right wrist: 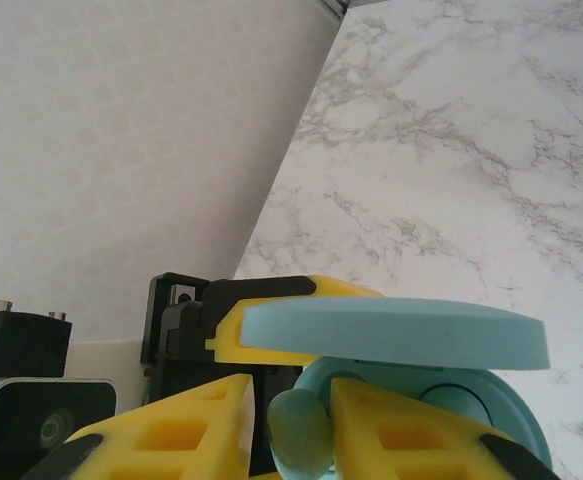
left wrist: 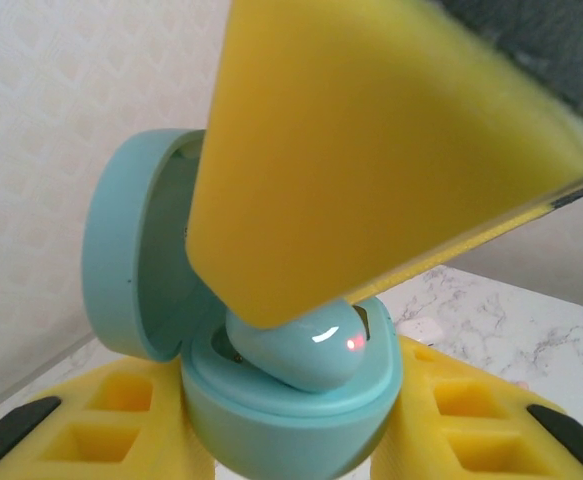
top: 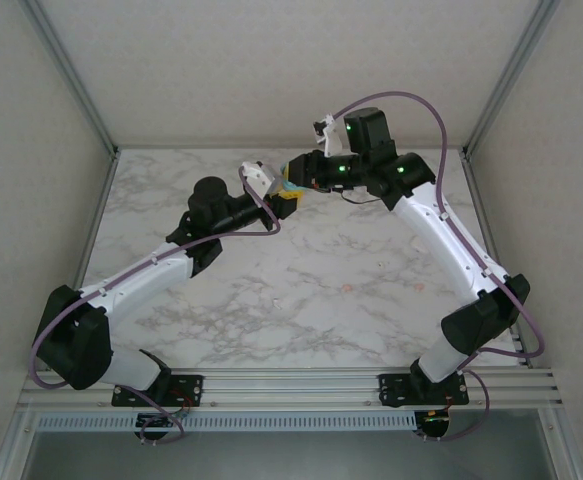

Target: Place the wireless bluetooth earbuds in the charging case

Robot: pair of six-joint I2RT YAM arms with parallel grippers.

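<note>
A teal charging case (left wrist: 291, 415) stands with its lid (left wrist: 131, 250) open, and my left gripper (left wrist: 291, 440) is shut on its body between yellow fingers (left wrist: 101, 420). A teal earbud (left wrist: 306, 350) with a red light rests in the case's well. A yellow finger (left wrist: 371, 150) of my right gripper lies over it. In the right wrist view the earbud (right wrist: 301, 435) sits between the fingers of my right gripper (right wrist: 293, 430), under the lid's edge (right wrist: 391, 335). From above, both grippers (top: 271, 190) (top: 299, 180) meet at the case (top: 285, 187), near the table's back.
A small white squarish piece (left wrist: 421, 328) lies on the marble table (top: 301, 300) behind the case. Two tiny pale pink specks (top: 346, 288) (top: 418, 288) lie on the table's right half. Walls and a metal frame (top: 81, 90) close in the back and sides.
</note>
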